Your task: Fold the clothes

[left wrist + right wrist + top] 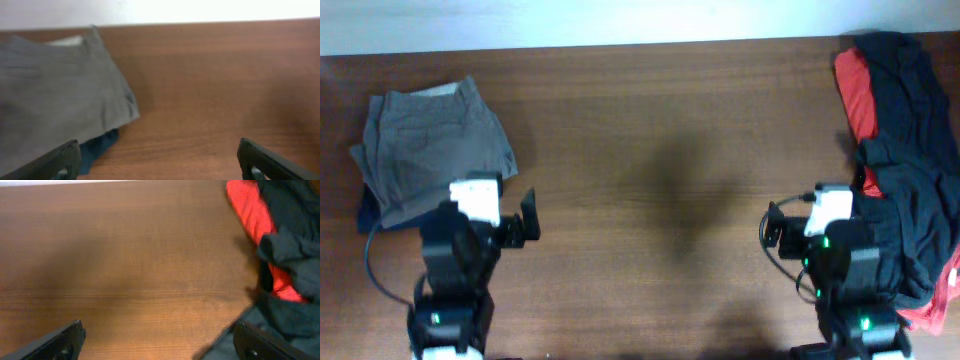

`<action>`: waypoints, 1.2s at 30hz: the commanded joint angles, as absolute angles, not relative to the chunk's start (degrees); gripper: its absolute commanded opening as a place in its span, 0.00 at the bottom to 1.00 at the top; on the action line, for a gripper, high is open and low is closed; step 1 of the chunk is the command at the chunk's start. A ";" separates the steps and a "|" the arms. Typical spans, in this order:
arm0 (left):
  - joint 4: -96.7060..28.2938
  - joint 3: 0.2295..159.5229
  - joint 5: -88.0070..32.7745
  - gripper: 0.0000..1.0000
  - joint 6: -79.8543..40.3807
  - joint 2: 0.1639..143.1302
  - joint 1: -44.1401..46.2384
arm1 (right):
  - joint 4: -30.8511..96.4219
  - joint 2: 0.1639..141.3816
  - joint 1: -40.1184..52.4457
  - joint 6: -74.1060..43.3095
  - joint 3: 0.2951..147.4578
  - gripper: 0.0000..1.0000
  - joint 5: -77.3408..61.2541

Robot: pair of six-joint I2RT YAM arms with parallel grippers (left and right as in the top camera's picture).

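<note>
Overhead view: a brown wood table (650, 130), w/ my two arms at the near edge, one toward each side.

My left claw (159, 159) sits at the near left. Its jaws are spread wide and grip nothing; its wrist cam shows mostly wood btwn the two black fingers. Just beyond it, at the far left, lies a folded pair of grey-khaki trousers (430, 145), flat and roughly squared. A bit of navy garment (367, 212) pokes out from under the stack's near edge. The claw is just beside the stack's near-right corner; can't tell if they touch.

My right claw (157, 342) sits at the near right, jaws also spread wide and gripping nothing.

The clothes (912, 215) are dark charcoal, nearly black. They lie in a crumpled, unfolded heap along the table's right edge, from far side to near side, just right of my right claw. Waistband and legs can't be made out in the bunch.

A red garment (853, 85) is mixed into the heap. It shows at the heap's far-left side and again at its near-right corner.

On the right wrist cam, dark fabric lies right by that claw's right-hand finger; contact unclear.
</note>
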State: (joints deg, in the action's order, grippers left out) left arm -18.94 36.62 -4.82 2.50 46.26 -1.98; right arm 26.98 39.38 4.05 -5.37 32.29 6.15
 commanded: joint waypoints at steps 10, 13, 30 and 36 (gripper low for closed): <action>-23.29 44.86 -18.09 0.99 2.15 54.35 -1.76 | 40.60 62.63 -4.60 -14.35 49.30 0.99 14.06; -23.27 44.86 -18.09 0.99 2.15 54.35 -1.76 | 45.25 67.13 -11.22 -19.66 49.28 0.99 13.93; -23.29 44.86 -18.11 0.99 2.15 54.37 -1.76 | 39.97 100.44 -18.55 -20.01 49.06 0.99 13.76; -23.31 44.86 -18.11 0.99 2.15 54.37 -1.76 | 39.59 102.87 -18.55 -20.03 49.08 0.37 11.77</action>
